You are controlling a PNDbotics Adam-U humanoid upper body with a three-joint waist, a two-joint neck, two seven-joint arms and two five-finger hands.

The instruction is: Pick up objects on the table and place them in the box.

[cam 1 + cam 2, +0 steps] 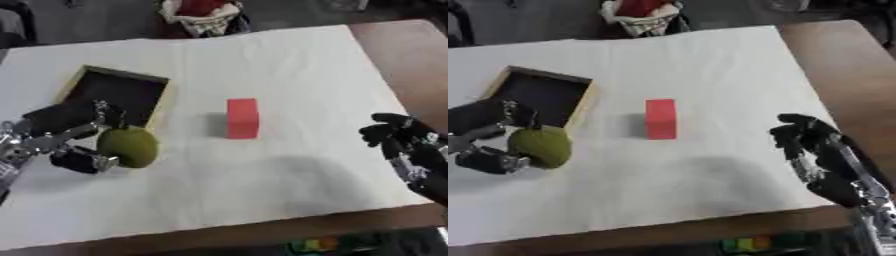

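Left hand has its fingers and thumb curled round an olive-green round fruit, held near the table's left edge, just in front of the box's near right corner. That box is dark inside with a pale wooden rim. A red block stands near the middle of the white-covered table. Right hand hovers by the right edge, fingers partly bent, holding nothing. No writing is legible.

My left hand: black finger segments with silver metal links and joints, small bright fittings along the knuckles. My right hand: mostly black, rounded fingertips, silver hardware showing at the palm; wrist a black casing with a pale metal piece lower down.
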